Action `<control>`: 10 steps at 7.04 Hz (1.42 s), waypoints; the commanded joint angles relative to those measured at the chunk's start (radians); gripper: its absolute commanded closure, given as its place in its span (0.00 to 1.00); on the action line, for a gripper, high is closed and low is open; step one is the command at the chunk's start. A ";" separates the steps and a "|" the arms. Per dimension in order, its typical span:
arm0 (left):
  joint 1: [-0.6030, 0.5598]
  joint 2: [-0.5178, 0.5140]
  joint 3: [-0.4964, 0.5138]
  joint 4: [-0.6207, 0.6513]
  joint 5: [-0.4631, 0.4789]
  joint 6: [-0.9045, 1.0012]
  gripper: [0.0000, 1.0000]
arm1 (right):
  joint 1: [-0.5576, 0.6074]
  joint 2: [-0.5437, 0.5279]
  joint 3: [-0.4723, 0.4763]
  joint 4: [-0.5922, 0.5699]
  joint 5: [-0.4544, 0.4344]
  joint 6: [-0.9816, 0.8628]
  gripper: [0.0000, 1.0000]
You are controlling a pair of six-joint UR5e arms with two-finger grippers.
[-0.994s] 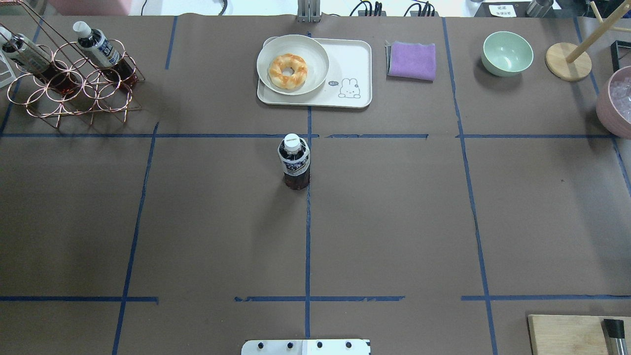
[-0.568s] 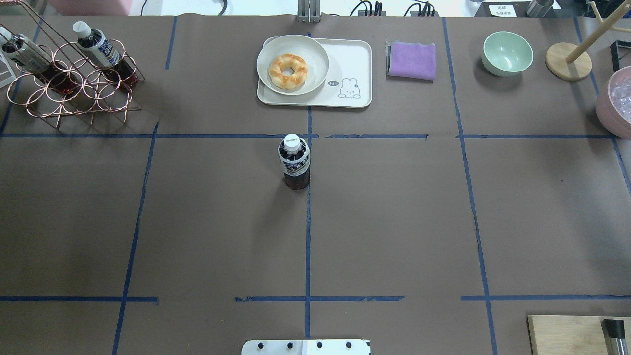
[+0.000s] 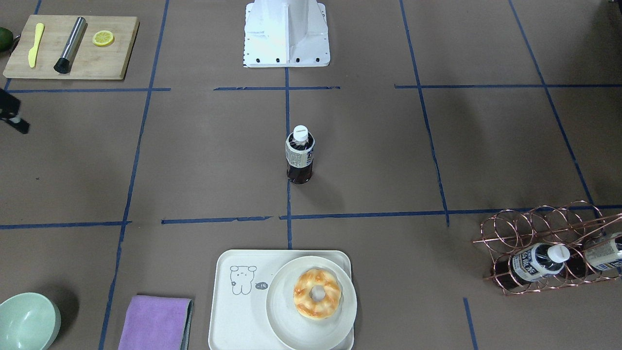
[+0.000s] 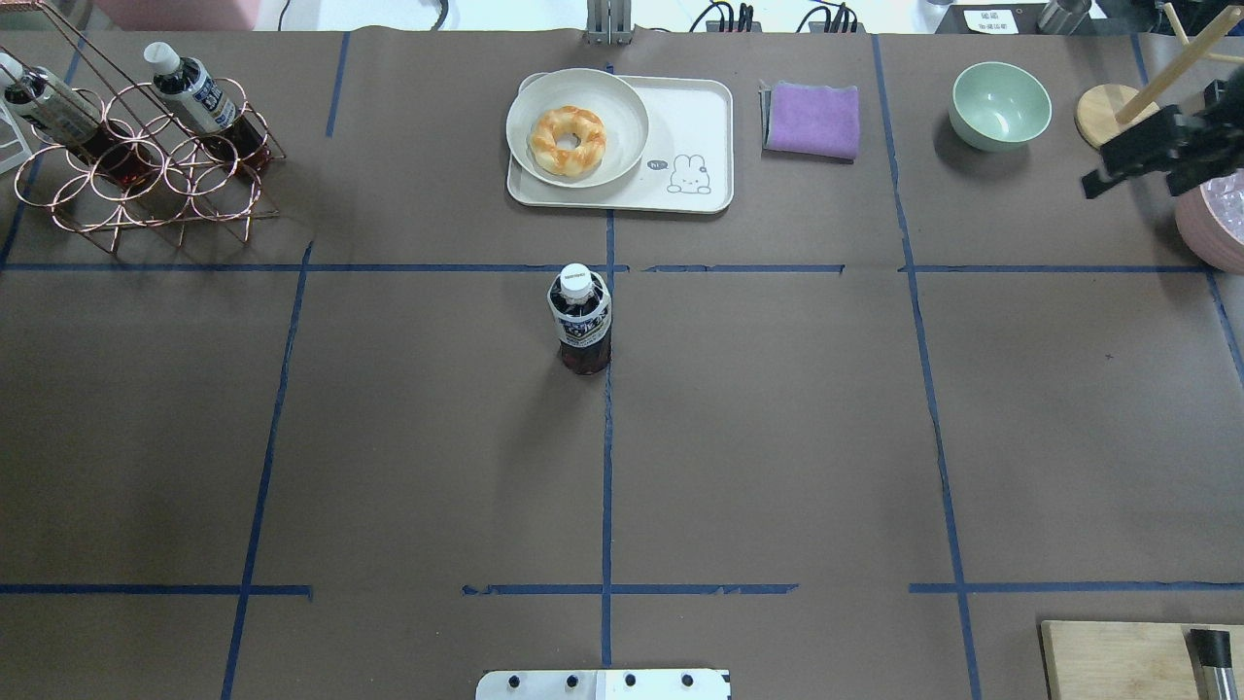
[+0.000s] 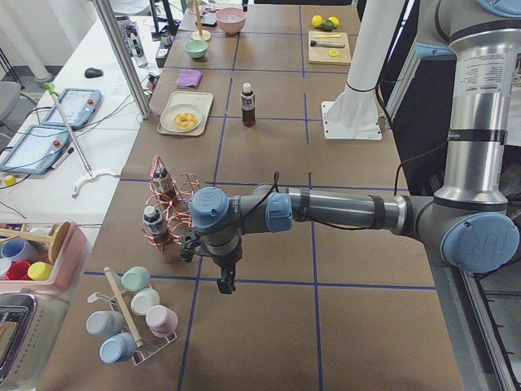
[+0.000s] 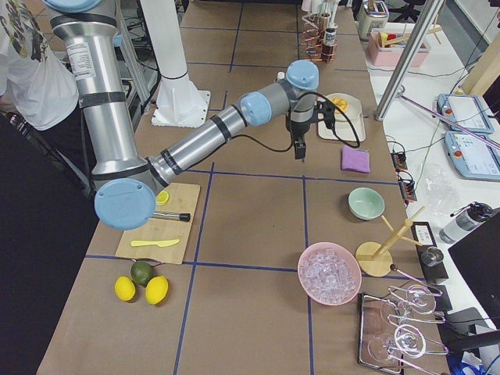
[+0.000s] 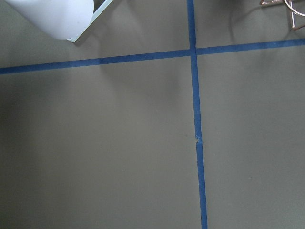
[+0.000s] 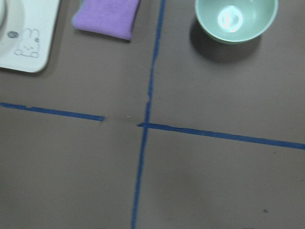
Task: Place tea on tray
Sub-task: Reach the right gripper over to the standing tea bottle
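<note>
The tea bottle [image 4: 581, 321] stands upright on the brown table at its middle, with dark liquid, a white cap and a printed label; it also shows in the front view [image 3: 300, 155]. The cream tray [image 4: 700, 107] with a small animal drawing lies beyond it at the far edge. My right gripper [image 4: 1090, 185] hangs over the far right of the table near the green bowl, far from the bottle; it is open. My left gripper [image 5: 221, 285] shows only in the left side view, near the wire rack; it is open.
A round plate [image 4: 622, 107] with a doughnut [image 4: 568, 140] fills the tray's left half. A copper wire rack [image 4: 146, 165] holds two alike bottles at far left. A purple cloth [image 4: 812, 119], green bowl [image 4: 1000, 104], pink ice bowl [image 4: 1215, 214] and wooden board [image 4: 1118, 661] are on the right.
My right gripper has come into the overhead view at the far right edge; before, no arm showed there. The tea bottle has not moved.
</note>
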State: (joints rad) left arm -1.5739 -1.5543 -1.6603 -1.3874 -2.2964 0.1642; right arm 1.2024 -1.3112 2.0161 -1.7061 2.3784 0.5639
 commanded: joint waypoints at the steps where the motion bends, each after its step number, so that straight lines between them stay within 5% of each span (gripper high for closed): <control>1: 0.000 0.000 0.000 -0.001 0.000 0.000 0.00 | -0.217 0.212 0.010 -0.001 -0.107 0.408 0.00; 4: 0.000 0.000 -0.001 -0.002 -0.003 0.000 0.00 | -0.484 0.506 -0.074 -0.142 -0.386 0.637 0.00; 7: 0.000 0.000 -0.007 -0.002 -0.003 0.000 0.00 | -0.555 0.739 -0.328 -0.152 -0.436 0.685 0.01; 10: 0.000 0.000 -0.007 -0.002 -0.003 -0.002 0.00 | -0.584 0.750 -0.402 -0.153 -0.467 0.596 0.09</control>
State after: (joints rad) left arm -1.5739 -1.5539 -1.6674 -1.3898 -2.2994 0.1631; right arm 0.6355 -0.5655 1.6418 -1.8588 1.9305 1.2005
